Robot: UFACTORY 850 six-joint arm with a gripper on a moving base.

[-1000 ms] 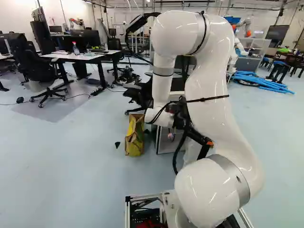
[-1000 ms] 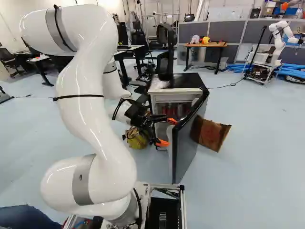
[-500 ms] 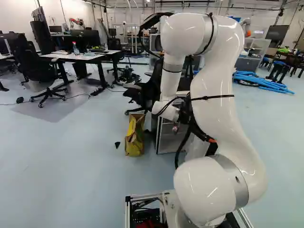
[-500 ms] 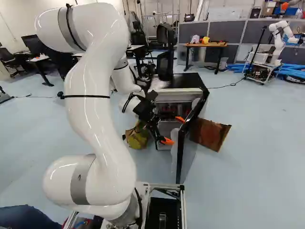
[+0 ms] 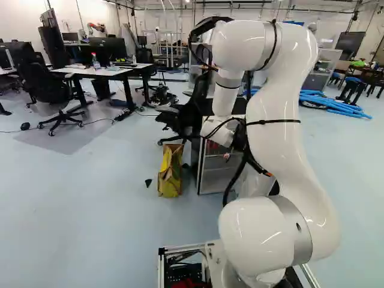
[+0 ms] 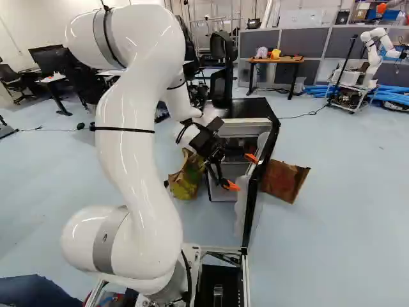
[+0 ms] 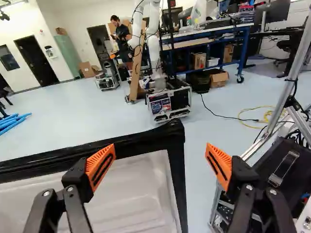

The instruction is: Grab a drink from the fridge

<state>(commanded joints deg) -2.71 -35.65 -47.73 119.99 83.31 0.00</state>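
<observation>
White is the arm (image 6: 137, 160), and it reaches forward to the mini fridge (image 6: 246, 110), whose door (image 6: 254, 198) stands open toward the base. The jaws (image 7: 161, 147) are well apart, and nothing is held in them. Their orange pads (image 7: 100, 166) are at the inner side of this door, near its corner; if one of them touches it, I cannot tell.

The drinks seem to be the reddish cans (image 5: 212, 147) in the upper part of the fridge, half hidden behind the arm. A paper bag (image 5: 170, 174) stands on the floor to the left of the fridge, and a brown board (image 6: 283, 181) is at its right, beyond the door.

I judge that the step in hand is the opening of the door, with no drink taken. The next move probably asks to swing the door a little wider from inside, then to turn the jaws back toward the shelf, carefully, so they do not catch the door edge.
</observation>
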